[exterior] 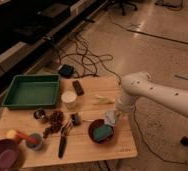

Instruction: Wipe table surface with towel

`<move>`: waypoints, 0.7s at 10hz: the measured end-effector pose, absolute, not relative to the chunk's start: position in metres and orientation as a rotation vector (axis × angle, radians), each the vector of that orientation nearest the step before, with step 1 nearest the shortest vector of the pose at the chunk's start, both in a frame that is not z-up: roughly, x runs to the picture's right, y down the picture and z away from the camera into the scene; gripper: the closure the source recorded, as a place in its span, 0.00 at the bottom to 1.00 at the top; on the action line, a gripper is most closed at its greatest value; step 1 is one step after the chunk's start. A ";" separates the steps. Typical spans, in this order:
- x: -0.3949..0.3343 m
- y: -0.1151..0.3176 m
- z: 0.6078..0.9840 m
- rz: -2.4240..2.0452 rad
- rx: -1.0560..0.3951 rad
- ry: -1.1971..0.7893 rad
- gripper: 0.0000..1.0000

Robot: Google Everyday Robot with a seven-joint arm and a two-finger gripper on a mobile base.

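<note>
Wiping hasn't really started imo: the table [87, 150] has several items on it, with wide bare areas to swipe. Left to right, there's one purple bowl [2, 155] at 8 o'clock, one green tray [27, 105] at 10, one grey cup [34, 141], one black tool [63, 142], one white cup [68, 99] near the middle, one remote [78, 87] at 12, and one red bowl [91, 131] at 5 with something teal inside. One pale towel [109, 118] sits at 4 o'clock, right at the gripper [115, 116]. Can't tell if it's actually grabbed.

Dim amber light on end effector [112, 118] above table [124, 146]
</note>
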State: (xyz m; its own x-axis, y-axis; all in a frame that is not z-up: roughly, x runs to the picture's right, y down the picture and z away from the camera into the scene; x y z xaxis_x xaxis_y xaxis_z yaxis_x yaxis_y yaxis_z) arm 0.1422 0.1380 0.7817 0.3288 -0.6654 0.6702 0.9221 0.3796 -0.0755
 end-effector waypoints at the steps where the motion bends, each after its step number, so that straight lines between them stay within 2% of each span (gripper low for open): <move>1: 0.140 0.135 0.789 -1.101 -0.477 -0.607 1.00; 7: 0.143 0.148 0.818 -1.134 -0.404 -0.555 1.00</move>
